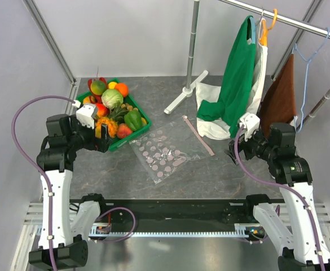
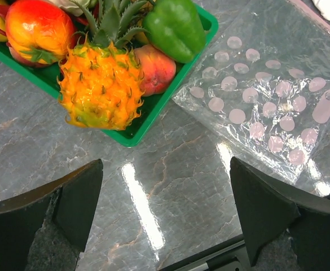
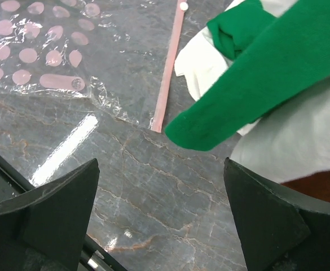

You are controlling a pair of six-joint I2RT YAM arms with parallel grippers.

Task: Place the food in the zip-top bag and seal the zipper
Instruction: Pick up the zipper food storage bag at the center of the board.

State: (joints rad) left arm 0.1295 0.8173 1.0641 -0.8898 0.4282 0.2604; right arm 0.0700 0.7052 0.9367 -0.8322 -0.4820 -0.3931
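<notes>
Black fingers of the left gripper (image 2: 167, 206) stand wide apart above the marbled table (image 2: 153, 186), holding nothing, just off the corner of the green tray (image 2: 132, 137). No part of the task looks done: the zip-top bag (image 1: 162, 153) lies flat and empty at mid-table, the zipper (image 1: 198, 135) along its right edge, while the food (image 1: 113, 101), green pepper (image 2: 176, 25) and peach (image 2: 153, 69) included, sits heaped in the tray. Loading and sealing are left to do. The right gripper (image 3: 162, 209), equally wide and empty, hovers near the zipper's near end, beside a hanging green garment (image 1: 232, 79).
</notes>
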